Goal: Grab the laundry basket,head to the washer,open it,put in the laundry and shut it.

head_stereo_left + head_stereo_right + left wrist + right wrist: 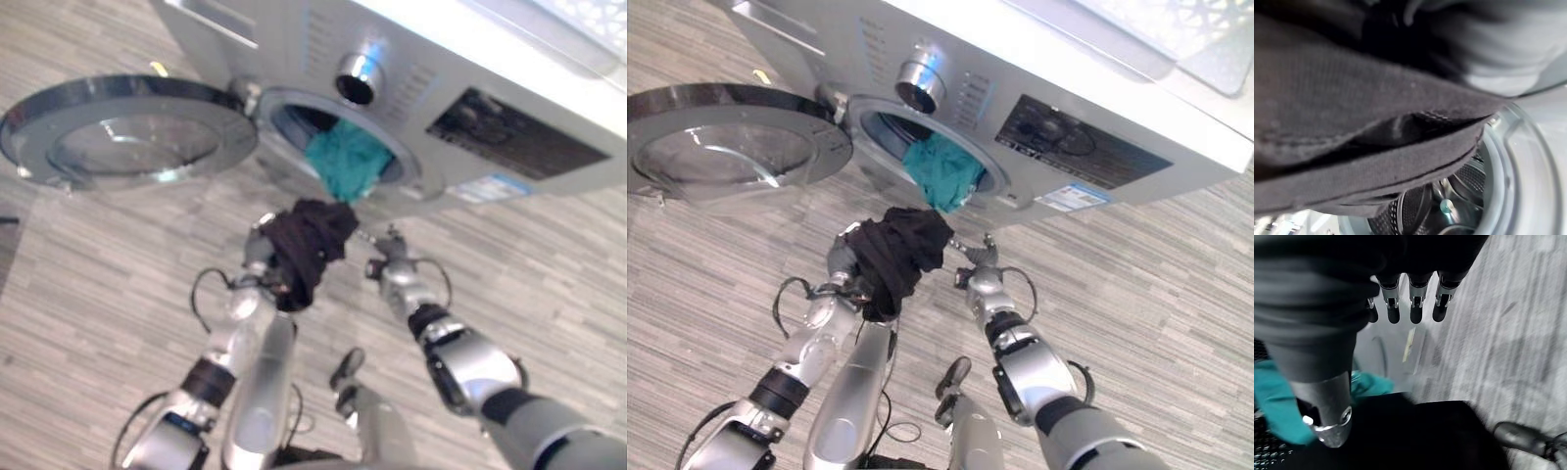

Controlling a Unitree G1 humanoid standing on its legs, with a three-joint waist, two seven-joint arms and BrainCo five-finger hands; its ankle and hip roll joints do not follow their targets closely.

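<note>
The silver washer [460, 88] stands with its round door [127, 132] swung open to the left. A teal cloth [345, 162] hangs half out of the drum opening [884, 127]. Just below the opening, my left hand [844, 257] holds up a black garment [309, 245], which is bunched over the hand and covers its fingers. In the left wrist view the black garment [1352, 98] lies before the drum [1449, 196]. My right hand [387, 257] is open beside the garment, fingers [1415, 308] straight, with the teal cloth [1273, 396] and the black garment [1425, 431] past them.
A white lattice laundry basket [1176, 20] sits on top of the washer at the far right. Grey wood-pattern floor [549, 245] lies all around. The open door takes up the space left of the opening.
</note>
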